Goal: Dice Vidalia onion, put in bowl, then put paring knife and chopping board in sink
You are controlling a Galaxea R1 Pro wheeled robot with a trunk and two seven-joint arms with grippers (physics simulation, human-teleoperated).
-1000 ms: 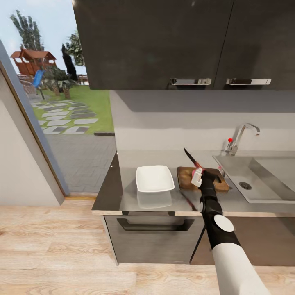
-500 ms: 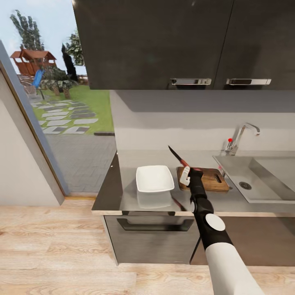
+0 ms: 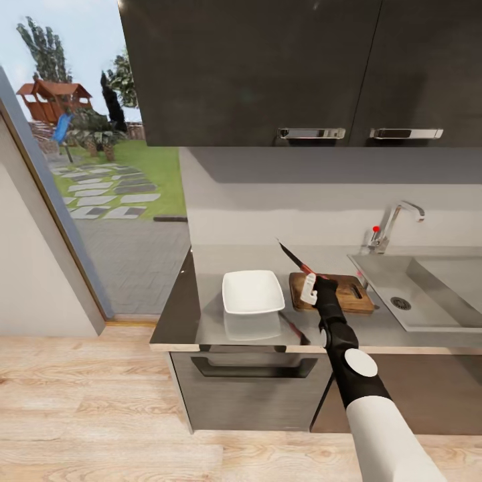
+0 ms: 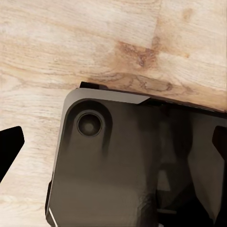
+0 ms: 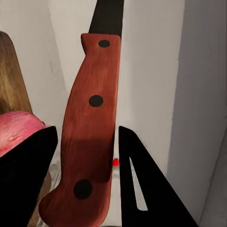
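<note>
Clamped around the red handle of the paring knife, my right claw is holding it above the chopping board, dark blade tilting up toward the wall. Something pinkish-red is showing beside one finger. Outward, one brown board and one empty white bowl are sitting side by side on the grey worktop. One steel sink with its tap is lying to the right, under two dark cupboards, above a wooden floor.
</note>
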